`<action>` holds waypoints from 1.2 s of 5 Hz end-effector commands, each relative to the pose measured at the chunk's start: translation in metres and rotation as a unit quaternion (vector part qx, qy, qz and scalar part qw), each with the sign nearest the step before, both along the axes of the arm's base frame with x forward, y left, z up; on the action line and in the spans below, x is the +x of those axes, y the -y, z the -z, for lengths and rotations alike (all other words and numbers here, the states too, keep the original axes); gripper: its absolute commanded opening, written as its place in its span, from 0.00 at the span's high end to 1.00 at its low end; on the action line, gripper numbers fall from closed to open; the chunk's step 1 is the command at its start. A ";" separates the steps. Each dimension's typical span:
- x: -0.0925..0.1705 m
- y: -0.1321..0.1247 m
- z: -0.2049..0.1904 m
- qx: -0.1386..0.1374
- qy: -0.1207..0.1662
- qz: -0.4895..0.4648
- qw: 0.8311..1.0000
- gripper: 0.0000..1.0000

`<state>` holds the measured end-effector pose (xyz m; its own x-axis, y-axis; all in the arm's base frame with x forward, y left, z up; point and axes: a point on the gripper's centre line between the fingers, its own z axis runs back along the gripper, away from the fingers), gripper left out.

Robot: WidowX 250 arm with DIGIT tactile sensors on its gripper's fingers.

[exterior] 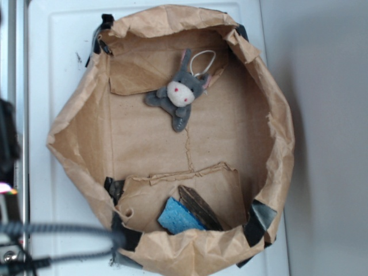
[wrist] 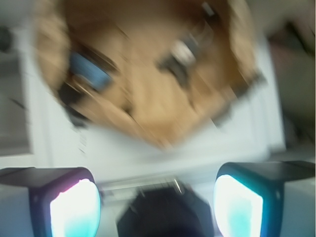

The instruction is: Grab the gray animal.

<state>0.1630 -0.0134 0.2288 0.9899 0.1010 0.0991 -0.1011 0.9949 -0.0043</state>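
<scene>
The gray plush donkey (exterior: 179, 95) lies on its back in the far part of an open brown paper bag (exterior: 80, 132), white muzzle with red dots up, string loop beside its ears. In the blurred wrist view it shows as a dark and pale smear (wrist: 178, 55) in the bag. My gripper (wrist: 157, 205) is open and empty, its two glowing pads (wrist: 75, 210) wide apart, high above the white surface outside the bag's rim. In the exterior view only a dark part of the arm (exterior: 7, 138) shows at the left edge.
A blue sponge piece (exterior: 177, 218) and a dark brown strip (exterior: 198, 208) lie in the near part of the bag, the sponge also in the wrist view (wrist: 89, 71). The bag stands on a white tray-like surface (exterior: 57, 46). Black cables (exterior: 57, 233) cross the lower left.
</scene>
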 end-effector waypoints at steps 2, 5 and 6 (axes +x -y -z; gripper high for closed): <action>0.086 -0.035 0.060 -0.003 0.053 -0.031 0.998 0.00; 0.087 -0.055 0.090 0.008 0.038 -0.044 0.998 0.00; 0.087 -0.055 0.090 0.008 0.038 -0.044 0.998 0.00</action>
<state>0.2472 0.0362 0.1265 0.9760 0.1769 0.1270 -0.1782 0.9840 -0.0005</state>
